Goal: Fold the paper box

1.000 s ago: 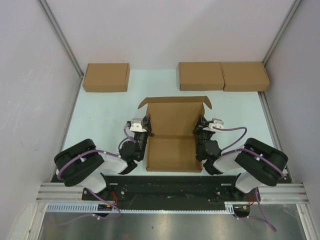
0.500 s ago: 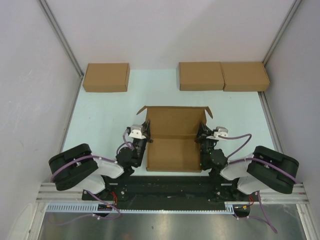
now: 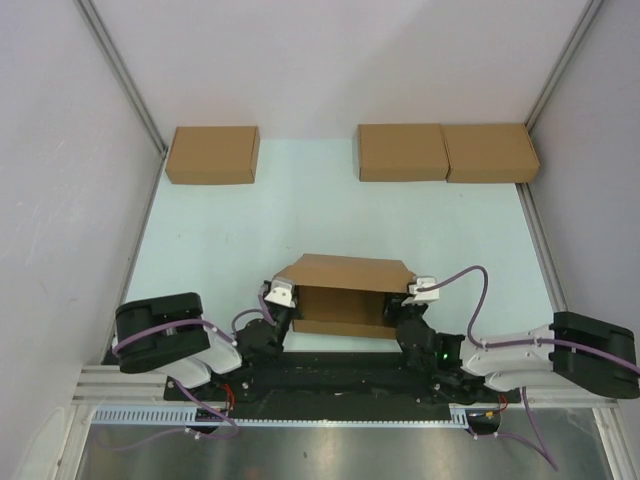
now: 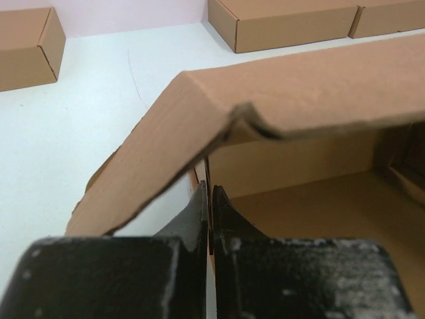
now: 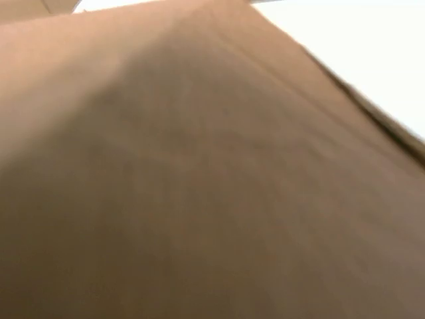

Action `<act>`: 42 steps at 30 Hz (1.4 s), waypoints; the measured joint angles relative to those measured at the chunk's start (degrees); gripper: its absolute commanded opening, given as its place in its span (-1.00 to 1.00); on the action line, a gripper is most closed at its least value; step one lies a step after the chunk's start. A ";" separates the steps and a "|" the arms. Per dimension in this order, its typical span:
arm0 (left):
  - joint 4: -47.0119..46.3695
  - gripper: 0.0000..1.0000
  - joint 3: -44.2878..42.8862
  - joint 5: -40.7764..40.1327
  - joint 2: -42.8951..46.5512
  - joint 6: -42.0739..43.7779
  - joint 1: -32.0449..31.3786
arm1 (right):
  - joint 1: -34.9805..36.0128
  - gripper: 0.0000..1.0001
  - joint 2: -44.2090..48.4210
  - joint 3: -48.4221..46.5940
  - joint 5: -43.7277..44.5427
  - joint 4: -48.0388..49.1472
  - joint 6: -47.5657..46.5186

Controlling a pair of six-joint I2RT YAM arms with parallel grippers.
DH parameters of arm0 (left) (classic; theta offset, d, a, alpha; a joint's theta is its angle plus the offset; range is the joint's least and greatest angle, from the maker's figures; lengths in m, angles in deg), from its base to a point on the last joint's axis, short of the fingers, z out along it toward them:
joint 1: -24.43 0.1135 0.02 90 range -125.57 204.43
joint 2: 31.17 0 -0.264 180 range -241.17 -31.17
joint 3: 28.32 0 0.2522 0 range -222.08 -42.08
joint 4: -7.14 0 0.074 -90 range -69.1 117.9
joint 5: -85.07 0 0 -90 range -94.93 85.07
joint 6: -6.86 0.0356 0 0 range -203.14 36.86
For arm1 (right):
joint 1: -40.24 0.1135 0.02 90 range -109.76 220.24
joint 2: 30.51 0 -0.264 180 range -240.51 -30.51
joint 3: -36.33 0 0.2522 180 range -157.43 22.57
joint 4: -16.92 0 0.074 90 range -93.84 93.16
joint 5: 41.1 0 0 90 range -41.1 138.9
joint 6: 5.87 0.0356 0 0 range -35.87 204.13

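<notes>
The paper box (image 3: 345, 272) sits near the table's front edge between my two grippers, its lid leaning forward over the open base. In the left wrist view the lid (image 4: 299, 86) slants overhead, with the box's inside beyond it. My left gripper (image 4: 208, 194) is shut at the left side of the box's lid, and it also shows from above (image 3: 288, 308). My right gripper (image 3: 398, 312) is at the box's right side. The right wrist view is filled with blurred brown cardboard (image 5: 199, 166), so its fingers are hidden.
Three closed brown boxes lie along the far edge: one at the left (image 3: 212, 154) and two side by side at the right (image 3: 402, 152) (image 3: 490, 152). Grey walls stand on both sides. The black base rail (image 3: 340, 375) runs just in front of the box.
Both arms have drawn back toward their bases. The lid has swung from standing open to leaning forward over the base.
</notes>
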 measured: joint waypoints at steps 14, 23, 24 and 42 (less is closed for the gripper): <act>2.34 -1.00 -0.07 -0.04 1.84 -0.70 -2.45 | 11.45 0.56 20.35 -11.37 3.85 -40.87 5.68; 2.51 -1.00 -2.10 -1.29 -0.96 -0.59 -2.69 | 20.72 0.58 28.24 -20.59 4.15 -59.17 4.55; 2.58 -1.00 -2.16 -1.42 -1.20 -0.59 -2.71 | 22.27 0.58 29.03 -21.27 3.87 -59.89 3.45; 7.19 -0.47 -3.19 -0.81 -4.04 -0.76 -3.98 | 39.41 0.12 27.85 -43.58 -1.53 -64.30 -11.47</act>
